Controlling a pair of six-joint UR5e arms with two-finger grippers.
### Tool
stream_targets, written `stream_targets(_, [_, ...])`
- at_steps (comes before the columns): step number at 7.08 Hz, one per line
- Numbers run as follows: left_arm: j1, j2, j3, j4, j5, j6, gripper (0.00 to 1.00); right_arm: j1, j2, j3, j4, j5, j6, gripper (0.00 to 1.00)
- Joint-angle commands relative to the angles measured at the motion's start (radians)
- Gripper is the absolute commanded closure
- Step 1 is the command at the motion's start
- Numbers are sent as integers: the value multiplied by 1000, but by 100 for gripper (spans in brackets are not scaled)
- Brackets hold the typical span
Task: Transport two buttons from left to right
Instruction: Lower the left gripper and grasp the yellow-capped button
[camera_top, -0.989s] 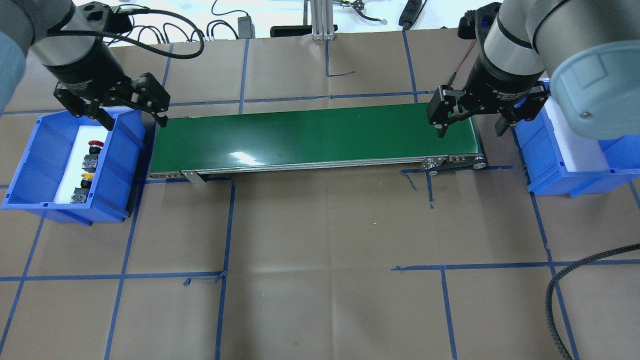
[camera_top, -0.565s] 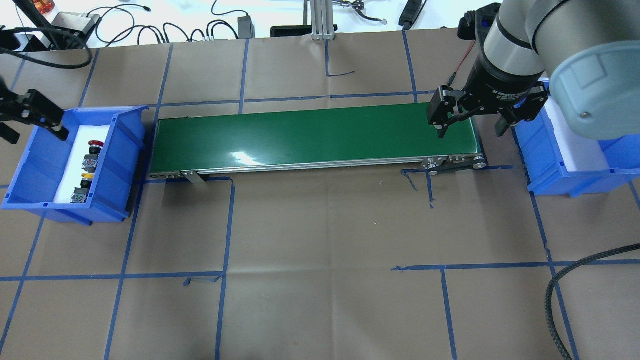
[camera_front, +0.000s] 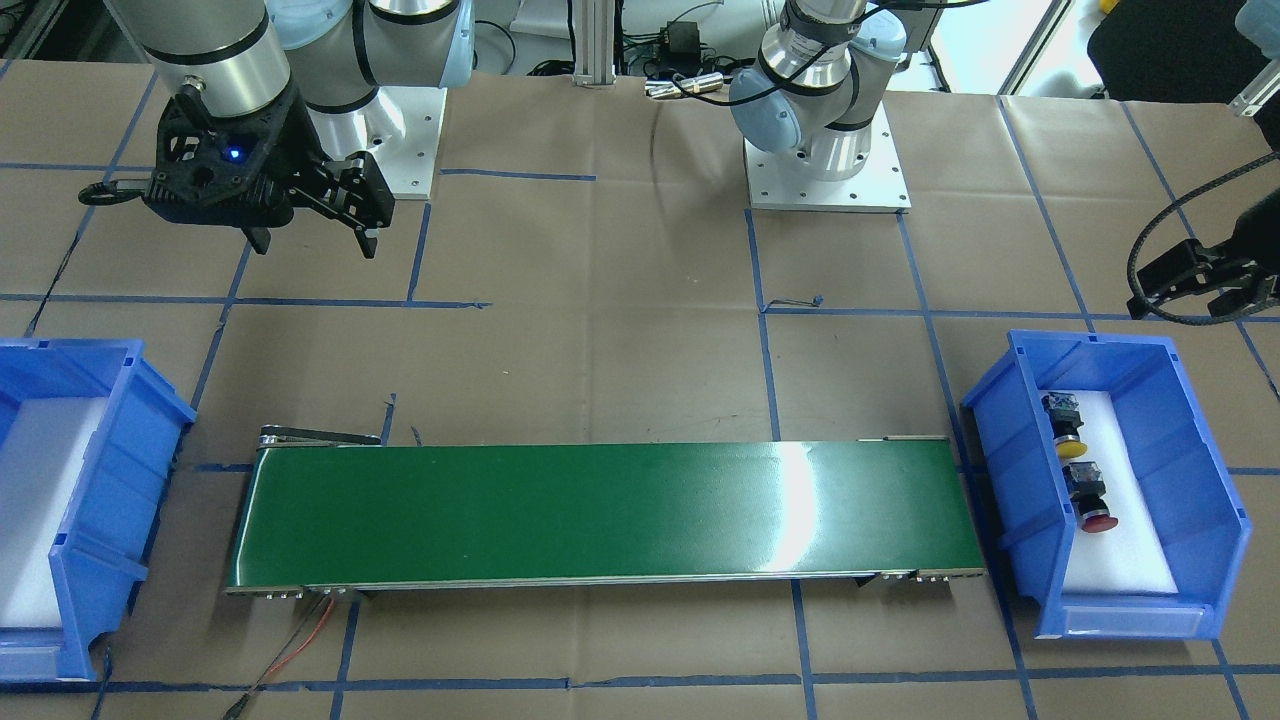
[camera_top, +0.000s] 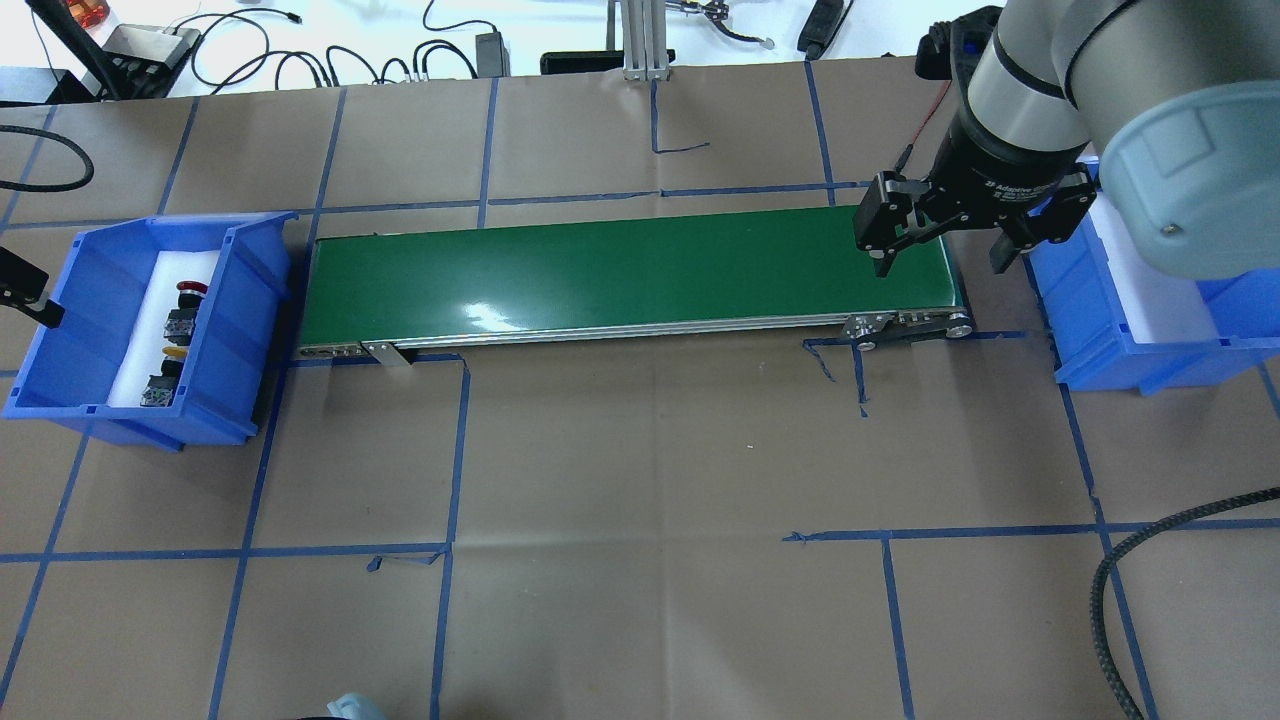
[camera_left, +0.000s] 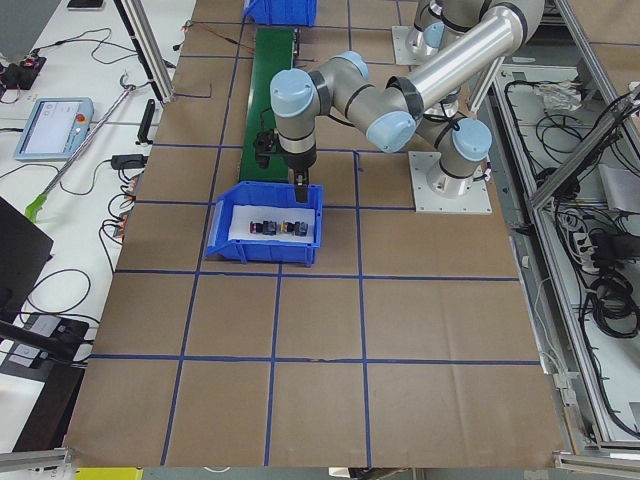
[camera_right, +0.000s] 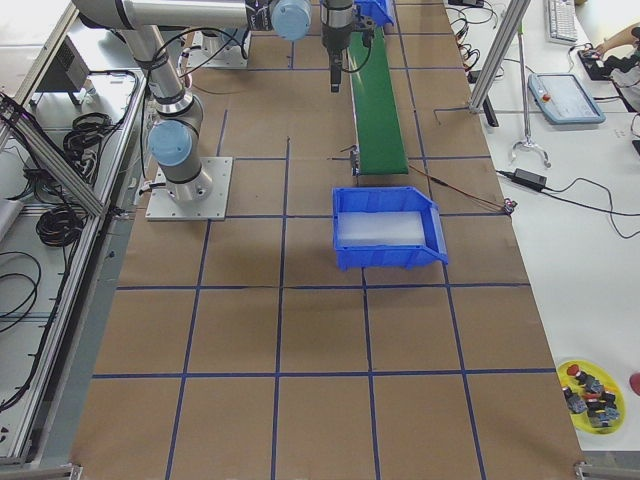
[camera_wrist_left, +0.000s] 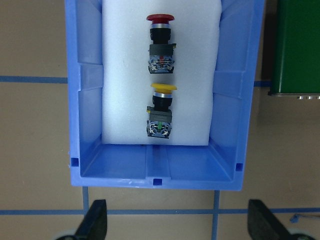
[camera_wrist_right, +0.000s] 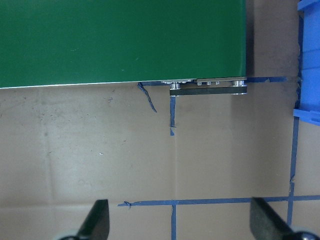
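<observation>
- Showing red button (camera_wrist_left: 160, 37) just above yellow button (camera_wrist_left: 161, 107), both on white foam (camera_wrist_left: 120, 75) inside left bin (camera_wrist_left: 82, 100), upper centre of left wrist view.
- Showing left gripper (camera_wrist_left: 176, 217) spread wide, holding nothing, bottom edge.
- Showing right gripper (camera_top: 940, 260) spread wide, empty, upper right overhead, over bare table beside green belt (camera_top: 600, 270).

Two buttons (camera_wrist_left: 160, 42) (camera_wrist_left: 160, 112), two blue bins (camera_front: 1195, 460) (camera_front: 115, 450), one conveyor (camera_front: 600, 510)

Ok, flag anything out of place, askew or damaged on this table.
Nothing serious. The red button and yellow button lie in line on the white foam in the blue bin, nothing spilled. Only oddity: a frayed blue tape end peels off at a slant beside the conveyor.
</observation>
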Motion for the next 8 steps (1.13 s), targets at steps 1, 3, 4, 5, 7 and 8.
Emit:
stream_targets(1, [1, -8, -130, 197, -1, 0, 0, 0, 0, -1, 1, 0, 0, 0])
stream_targets(3, [0, -54, -216, 329, -10, 0, 0, 0, -2, -3, 1, 0, 0, 0])
stream_targets(4, [-5, -99, -245, 406, -10, 0, 0, 0, 0, -4, 1, 0, 0, 0])
stream_targets(5, [-9, -123, -254, 437, -10, 0, 0, 0, 0, -3, -1, 0, 0, 0])
stream_targets(7, [-17, -182, -256, 496, -11, 2, 0, 0, -2, -6, 1, -1, 0, 0])
stream_targets(8, [-17, -211, -258, 521, -11, 2, 0, 0, -2, -6, 1, -1, 2, 0])
